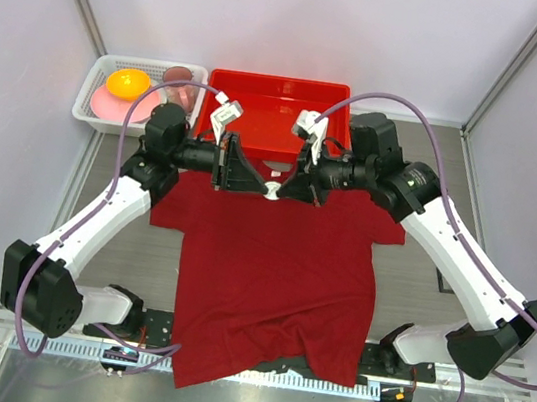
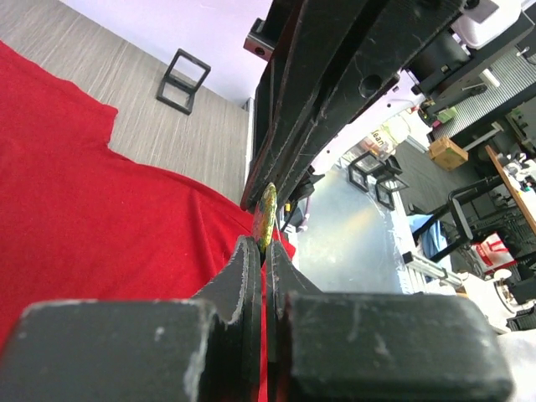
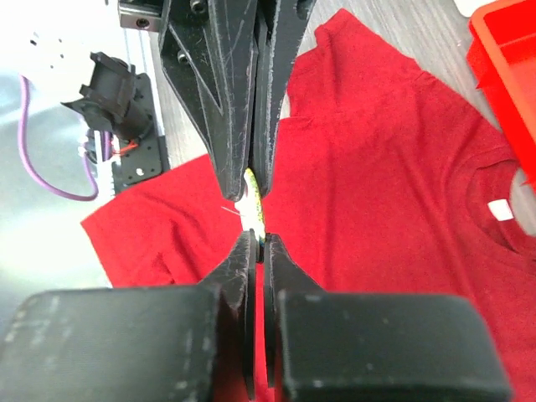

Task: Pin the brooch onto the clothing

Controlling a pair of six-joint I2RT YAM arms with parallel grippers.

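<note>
I see left gripper and right gripper tip-to-tip, both 2 clenched on brooch, edge-on. T-shirt directly beneath, near collar.

Bare shirt nearside, tray beyond

Left gripper with black fingers pinched on the thin, edge-on brooch, right gripper pinching it from above, red T-shirt spread on the left, grey table behind
</note>
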